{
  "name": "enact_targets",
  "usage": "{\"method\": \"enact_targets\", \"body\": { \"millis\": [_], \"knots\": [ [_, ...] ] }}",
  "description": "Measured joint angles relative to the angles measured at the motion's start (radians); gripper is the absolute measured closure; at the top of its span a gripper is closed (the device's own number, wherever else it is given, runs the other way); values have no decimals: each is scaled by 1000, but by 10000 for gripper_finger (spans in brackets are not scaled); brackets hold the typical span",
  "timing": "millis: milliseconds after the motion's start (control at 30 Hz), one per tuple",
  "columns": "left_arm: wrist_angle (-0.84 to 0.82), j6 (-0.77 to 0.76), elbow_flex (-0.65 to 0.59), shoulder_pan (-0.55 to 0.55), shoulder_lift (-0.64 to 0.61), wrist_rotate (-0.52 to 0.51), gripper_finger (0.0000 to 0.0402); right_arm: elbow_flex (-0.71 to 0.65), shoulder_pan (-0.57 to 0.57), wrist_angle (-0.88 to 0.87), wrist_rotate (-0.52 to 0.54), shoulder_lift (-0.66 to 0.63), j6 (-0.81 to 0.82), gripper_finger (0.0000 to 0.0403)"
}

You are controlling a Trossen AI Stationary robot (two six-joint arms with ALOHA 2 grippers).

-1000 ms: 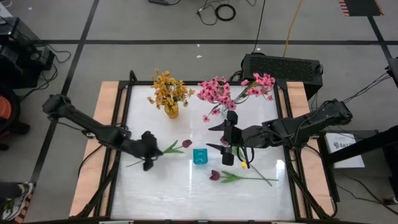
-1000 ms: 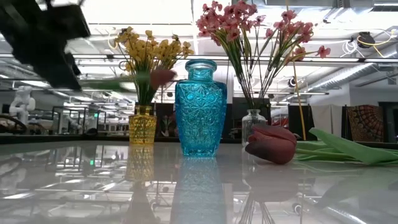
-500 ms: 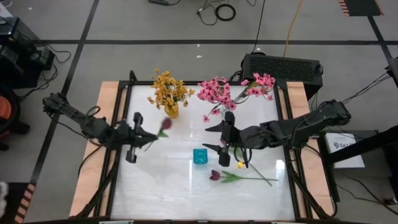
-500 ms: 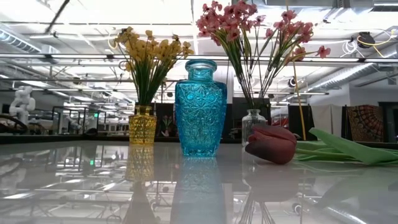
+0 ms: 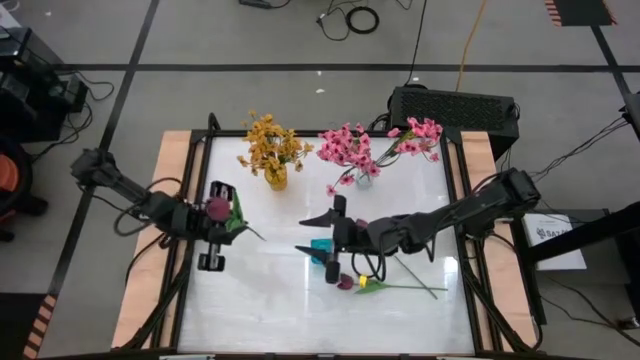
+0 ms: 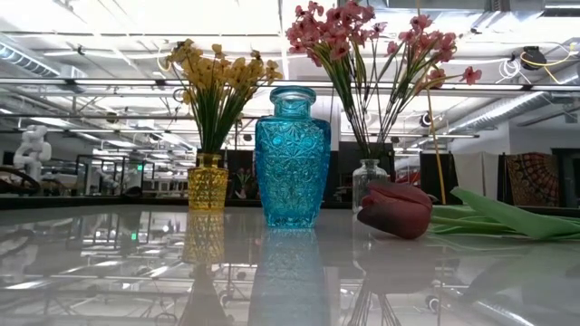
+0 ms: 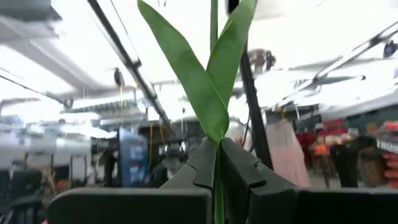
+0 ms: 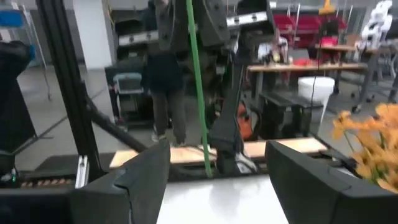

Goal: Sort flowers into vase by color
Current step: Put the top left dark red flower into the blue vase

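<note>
My left gripper is over the table's left part, pointing right and somewhat upward and shut on a maroon tulip, whose green leaves rise past the fingers. My right gripper is open and hovers high by the blue vase, above the low view's field. It faces the left arm, whose green stem shows in the right wrist view. A second maroon tulip lies on its side on the table. The yellow flowers stand in a yellow vase, and the pink flowers in a clear vase. My left gripper pinches the tulip's stem between its two fingers, just below where the leaves branch off. The fingers point right and somewhat upward, across the stem. The tulip is lifted clear of the table and stands upright above the fingers, with its bud on top.
The blue vase stands at the table's middle and holds no flowers. The lying tulip's stem runs toward the table's right edge. Wooden strips border the table's sides. Bare table shows along the near edge.
My left gripper has lifted the maroon tulip off the table and carried it toward the left edge. It has tipped upward, so the tulip now stands upright instead of lying flat. My right gripper has moved toward the table's left, to the blue vase, and has stayed open.
</note>
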Motion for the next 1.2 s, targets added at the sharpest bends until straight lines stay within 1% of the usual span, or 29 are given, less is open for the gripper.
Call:
{"method": "enact_targets", "body": {
  "millis": [100, 233, 467, 700, 867, 1033, 1133, 1200],
  "knots": [
    [121, 17, 0, 2, 79, 6, 387, 7, 0, 40, -5, 28, -17, 147],
    [228, 9, 0, 13, 172, 45, 387, 6, 0, 35, -55, 47, -23, 147],
    [350, 8, 17, 27, 308, 55, 387, 7, -5, 38, -82, 52, -48, 147],
    [331, 9, 74, 31, 387, 57, 387, 7, -21, 29, -85, 52, -65, 147],
    [335, 9, 101, 45, 421, 57, 387, 7, -32, 41, -183, 58, -59, 147],
    [335, 8, 106, 63, 429, 57, 387, 7, -40, 41, -184, 69, -58, 148],
    [332, 9, 106, 63, 429, 57, 387, 7, -51, 42, -183, 69, -52, 162],
    [331, 9, 106, 63, 429, 57, 387, 7, -56, 41, -183, 69, -46, 185]
  ]
}}
